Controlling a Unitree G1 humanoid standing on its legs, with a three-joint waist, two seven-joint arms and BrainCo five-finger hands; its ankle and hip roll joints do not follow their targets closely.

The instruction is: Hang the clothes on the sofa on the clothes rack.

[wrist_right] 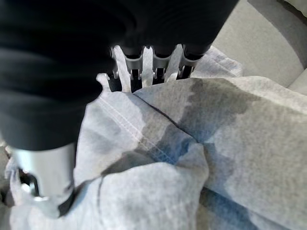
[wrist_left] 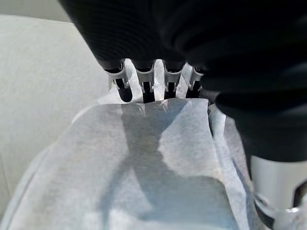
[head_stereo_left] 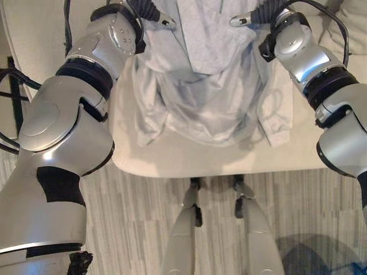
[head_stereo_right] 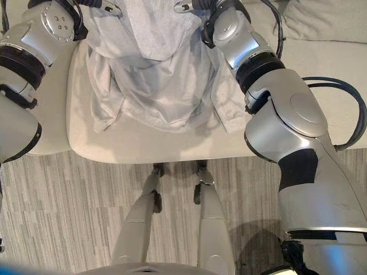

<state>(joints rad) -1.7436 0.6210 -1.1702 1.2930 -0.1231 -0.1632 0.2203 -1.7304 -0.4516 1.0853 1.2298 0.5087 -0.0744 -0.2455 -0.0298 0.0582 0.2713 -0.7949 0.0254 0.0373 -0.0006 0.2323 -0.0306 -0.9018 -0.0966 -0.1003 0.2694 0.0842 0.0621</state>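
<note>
- Left eye view: pale grey garment (head_stereo_left: 200, 86) lies rumpled on the cream sofa seat cushion (head_stereo_left: 172, 157), spread toward the cushion's front edge; its upper part lies on the sofa between both hands, hood-like fold running down the middle.
- Sofa = landmark. Garment sits centred on the cushion; one sleeve cuff (head_stereo_left: 279, 134) lies toward the cushion's right side, near the front edge; crumpled hem (head_stereo_left: 146, 134) toward its left side.
- Left hand (head_stereo_left: 163, 22): at the garment's upper-left corner, over the back part of the cushion. Left wrist view: its silver fingers (wrist_left: 144, 81) run down into the cloth edge w/ dark tips buried in the fold; fabric bunches up against them, but the hand is open, not yet gripping the garment.
- Right hand (head_stereo_left: 243, 20): at the garment's upper-right corner, same level as left hand. Right wrist view: fingers (wrist_right: 148, 62) reach over a seamed fold of the garment (wrist_right: 192, 143), tips hidden by cloth; hand is open at the garment.
- Both hands well apart, cloth lying loose between them.
- Right eye view: second sofa cushion (head_stereo_right: 321, 23) beside the seat cushion on the right, w/ a pillow-like back part at the far corner.
- Floor (head_stereo_left: 143, 217): grey wood-grain planks in front of the sofa; blue patch (head_stereo_left: 321, 255) on the floor, right of the cushion's front edge, not identifiable.
</note>
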